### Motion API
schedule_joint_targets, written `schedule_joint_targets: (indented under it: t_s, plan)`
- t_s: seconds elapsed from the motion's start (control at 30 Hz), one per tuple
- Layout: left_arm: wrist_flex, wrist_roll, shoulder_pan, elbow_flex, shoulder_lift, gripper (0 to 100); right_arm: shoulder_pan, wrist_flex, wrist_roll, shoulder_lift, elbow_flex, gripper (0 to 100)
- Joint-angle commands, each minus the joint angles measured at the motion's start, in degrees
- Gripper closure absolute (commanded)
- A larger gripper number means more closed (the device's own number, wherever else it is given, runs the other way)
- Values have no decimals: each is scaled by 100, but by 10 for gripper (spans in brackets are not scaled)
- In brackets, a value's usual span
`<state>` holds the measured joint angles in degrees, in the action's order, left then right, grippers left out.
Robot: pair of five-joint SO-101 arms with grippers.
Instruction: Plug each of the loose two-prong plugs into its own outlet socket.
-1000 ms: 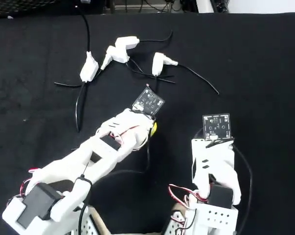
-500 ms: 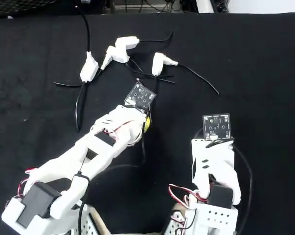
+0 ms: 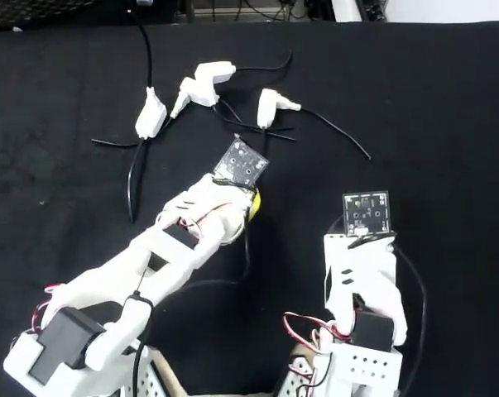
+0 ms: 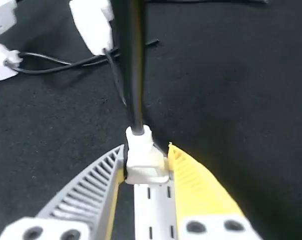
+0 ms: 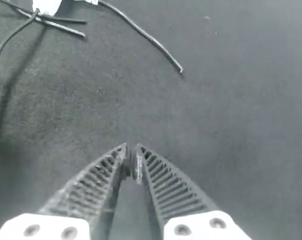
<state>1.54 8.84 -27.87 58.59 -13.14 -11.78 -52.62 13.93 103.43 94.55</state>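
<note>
My left arm stretches diagonally forward, the left gripper clamped on a white plug (grey finger one side, yellow the other). My right arm sits folded near its base, the right gripper closed, fingertips together.

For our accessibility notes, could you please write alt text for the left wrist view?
The left gripper, one grey ribbed finger and one yellow, is shut on a small white plastic plug whose thick black cord runs away over the black cloth table. Beyond lie white plastic connector pieces with thin black wires.
</note>
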Motion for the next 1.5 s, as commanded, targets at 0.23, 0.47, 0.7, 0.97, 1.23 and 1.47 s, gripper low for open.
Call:
schedule_joint_targets:
  t_s: [0.23, 0.47, 0.7, 0.97, 1.23, 1.47]
  plan:
    - [167, -26, -40, 119, -26, 970, 88, 105, 18, 198, -22, 985]
    - [167, -35, -119, 119, -18, 970, 88, 105, 18, 198, -22, 985]
    - [167, -44, -189, 119, -18, 970, 88, 105, 18, 198, -22, 985]
    - [211, -44, -136, 75, 404, 970, 88, 105, 18, 198, -22, 985]
    - [1855, 0, -136, 716, 791, 970, 88, 105, 18, 198, -4, 985]
    - [2110, 9, -119, 1235, 343, 970, 88, 141, 18, 198, 13, 985]
